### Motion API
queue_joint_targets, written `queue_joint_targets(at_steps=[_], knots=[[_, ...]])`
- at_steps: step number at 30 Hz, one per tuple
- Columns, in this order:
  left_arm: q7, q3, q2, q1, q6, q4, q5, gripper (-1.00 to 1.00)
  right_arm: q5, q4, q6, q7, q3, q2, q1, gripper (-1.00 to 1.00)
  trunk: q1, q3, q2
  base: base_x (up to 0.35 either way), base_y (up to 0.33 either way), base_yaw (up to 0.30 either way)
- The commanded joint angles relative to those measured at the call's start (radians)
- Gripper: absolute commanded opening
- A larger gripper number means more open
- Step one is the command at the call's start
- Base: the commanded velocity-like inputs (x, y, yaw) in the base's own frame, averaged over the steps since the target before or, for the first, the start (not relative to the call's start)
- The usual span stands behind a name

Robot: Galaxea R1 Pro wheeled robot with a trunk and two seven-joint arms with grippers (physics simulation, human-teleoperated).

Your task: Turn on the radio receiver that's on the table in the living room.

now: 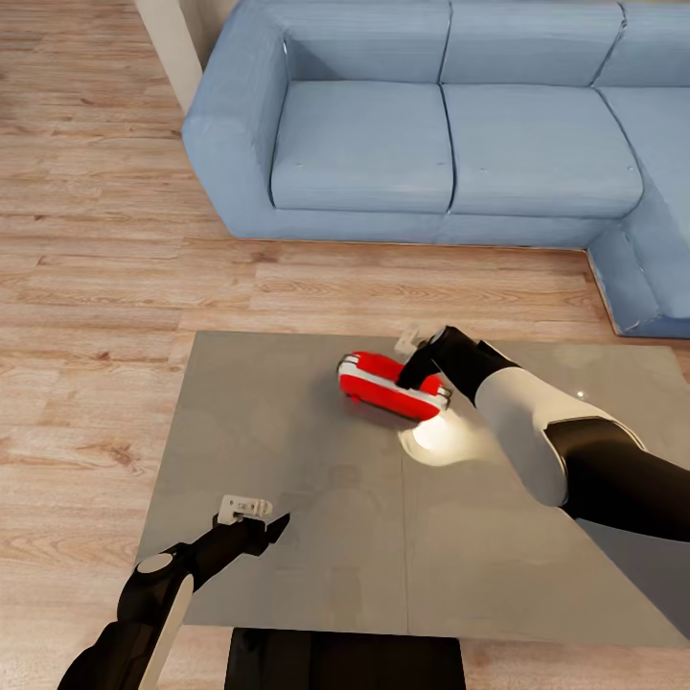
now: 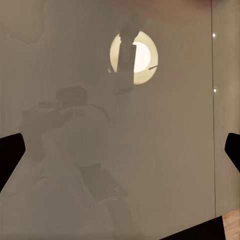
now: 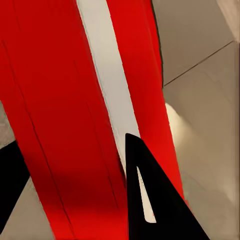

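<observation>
While it lies on its side on the grey table (image 1: 287, 460), the radio receiver (image 1: 383, 381) sits a little past the tabletop's centre, toward twelve o'clock in the head view, its white band running along the red body. The right gripper (image 1: 419, 369) is down on it near the middle of the receiver's far side, black fingers over the red shell. In the right wrist view the red casing and its white band (image 3: 107, 85) lie right under the camera, one dark finger (image 3: 155, 200) lying across the band and the other at the frame's edge beside the red body — the fingers are set apart with the receiver between them, though whether they press on it I cannot tell. A bright lamp reflection (image 1: 443, 436) glows on the table at about five o'clock from the receiver, just beside it. The left gripper (image 1: 264, 522) hangs over the table's near left part, at about seven o'clock from the receiver and well apart from it; in the left wrist view its fingers (image 2: 10, 155) are spread wide over bare glossy stone. Beyond the table lie the wood plank floor (image 1: 86, 287) and — at twelve o'clock — the blue sofa (image 1: 431, 125).
</observation>
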Motion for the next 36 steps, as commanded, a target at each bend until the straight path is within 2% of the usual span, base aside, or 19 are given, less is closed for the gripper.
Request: queue_joint_targets(at_steps=[1,5,6,9,20,29,36], knots=[[0.0,0.0,0.0,0.0,0.0,0.0,0.0,1.0,-0.001,-0.003,0.0,0.004,-0.001,-0.001,0.0,-1.0,0.0,0.0,0.0,0.0,0.0,0.0],[0.0,0.0,0.0,0.0,0.0,0.0,0.0,1.0,0.0,-0.008,0.0,0.029,0.0,-0.005,0.0,-1.0,0.0,0.0,0.0,0.0,0.0,0.0],[0.0,0.0,0.0,0.0,0.0,0.0,0.0,1.0,0.008,-0.261,0.058,0.226,0.006,-0.008,0.0,-1.0,0.0,0.0,0.0,0.0,0.0,0.0],[0.0,0.0,0.0,0.0,0.0,0.0,0.0,1.0,0.011,-0.299,0.099,0.24,0.006,-0.008,0.0,-1.0,0.0,0.0,0.0,0.0,0.0,0.0],[0.0,0.0,0.0,0.0,0.0,0.0,0.0,1.0,0.015,-0.391,0.14,0.323,0.007,-0.008,0.0,-1.0,0.0,0.0,0.0,0.0,0.0,0.0],[0.0,0.0,0.0,0.0,0.0,0.0,0.0,1.0,0.016,-0.418,0.154,0.332,0.007,-0.01,0.001,-1.0,0.0,0.0,0.0,0.0,0.0,0.0],[0.001,0.001,-0.003,0.0,0.0,0.004,0.006,1.0,0.012,-0.465,0.222,0.333,0.007,-0.033,0.003,-1.0,0.0,0.0,0.0,0.0,0.0,0.0]])
